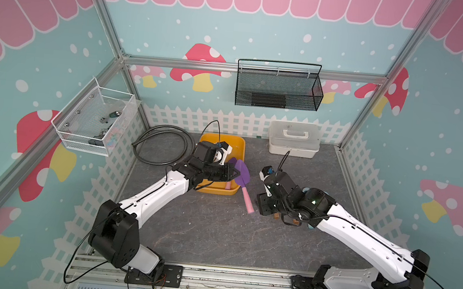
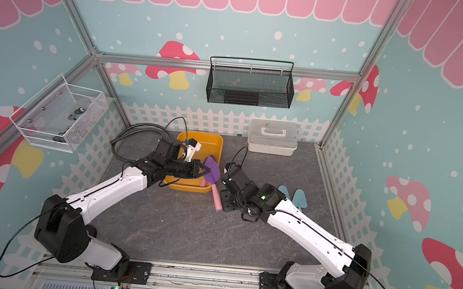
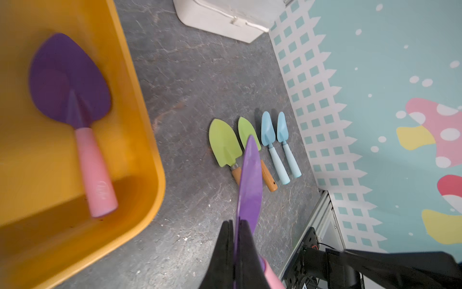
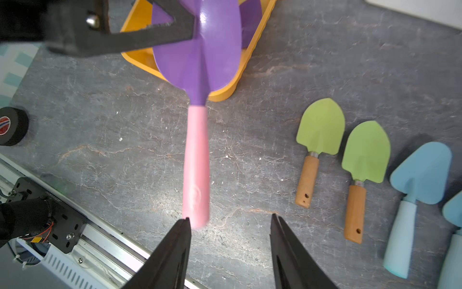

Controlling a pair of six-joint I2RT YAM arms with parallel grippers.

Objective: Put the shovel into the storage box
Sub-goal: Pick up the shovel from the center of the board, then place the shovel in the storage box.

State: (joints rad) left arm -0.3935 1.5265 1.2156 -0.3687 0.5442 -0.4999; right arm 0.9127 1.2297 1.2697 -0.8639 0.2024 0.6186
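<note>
A shovel (image 1: 241,171) with a purple blade and pink handle (image 4: 196,162) hangs over the near right corner of the yellow-orange storage box (image 1: 241,149). Its handle points out over the table. My left gripper (image 3: 235,222) is shut on the blade's edge, also seen in a top view (image 2: 205,171). My right gripper (image 4: 230,217) is open just past the handle's end, one fingertip (image 4: 186,221) close beside it, nothing between the jaws. A second purple shovel (image 3: 70,82) lies flat inside the storage box (image 3: 147,125).
Two green shovels (image 4: 320,127) (image 4: 366,150) and two blue shovels (image 3: 268,132) (image 3: 282,130) lie right of the box. At the back stands a white lidded case (image 1: 294,139), with a black wire basket (image 1: 279,89) above it. A coiled hose (image 1: 163,144) lies left and a tape roll (image 4: 11,126) near the front rail.
</note>
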